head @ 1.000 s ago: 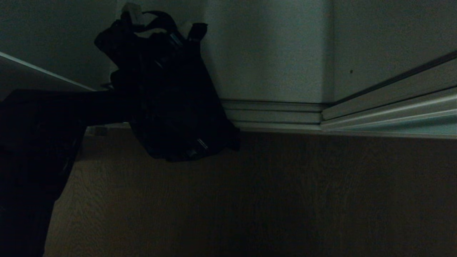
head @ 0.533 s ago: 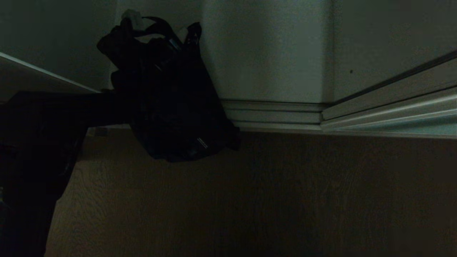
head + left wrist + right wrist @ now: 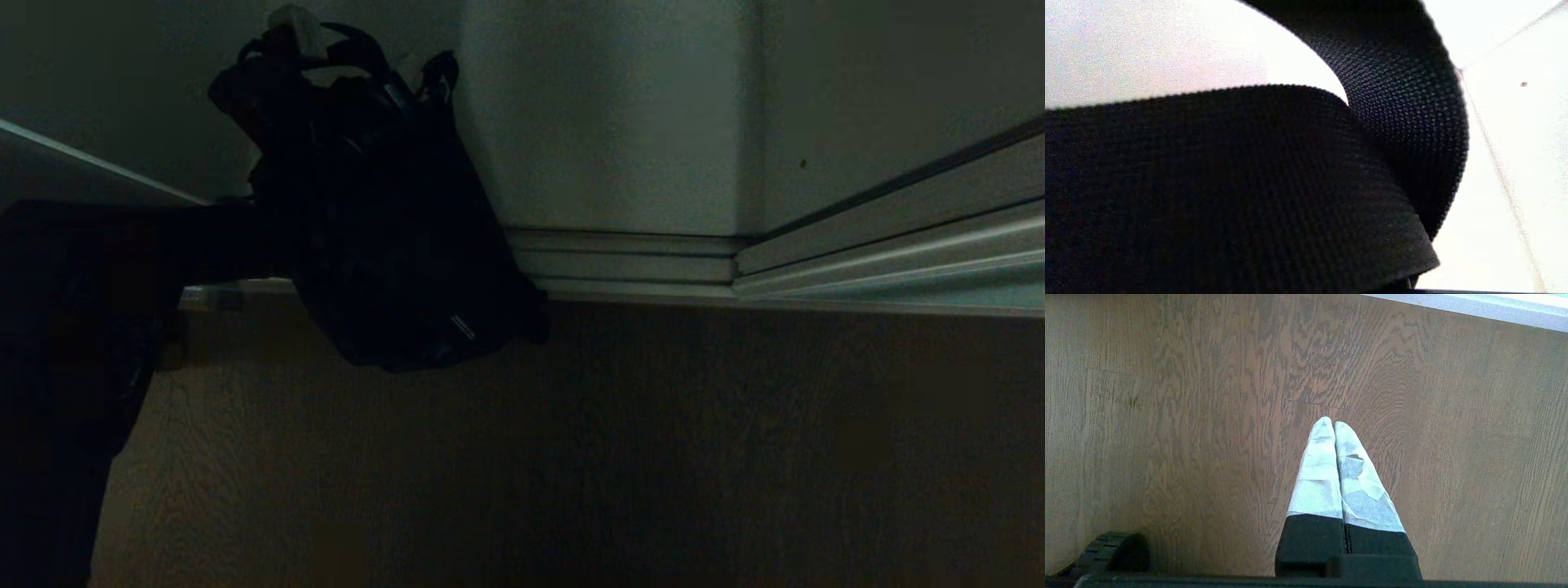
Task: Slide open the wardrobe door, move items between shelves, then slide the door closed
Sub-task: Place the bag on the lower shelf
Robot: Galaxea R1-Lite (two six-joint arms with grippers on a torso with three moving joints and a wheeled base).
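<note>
The left pincer point(image 3: 295, 28) is clamped on the black strap point(image 3: 1396, 102) of the bag point(image 3: 384, 237), and it is lifting. Compared with a moment ago, the pincer and the top of the bag are a little higher, and the strap loop is pulling up tighter. The bottom of the bag is in about the same spot, hanging below the pincer, with the brown wood floor point(image 3: 653, 457) under it. It looks like it is in the air, though that is hard to tell in the dark.

To the right of the pincer is the pale wardrobe wall point(image 3: 620, 122). Below that are the silver door tracks point(image 3: 629, 265).

I think the bag is going up to a higher shelf. One shelf edge point(image 3: 98, 167) is showing to the left of the pincer.

The right pincer point(image 3: 1334, 424) is pressed together, holding nothing, pointing down at the floor.
</note>
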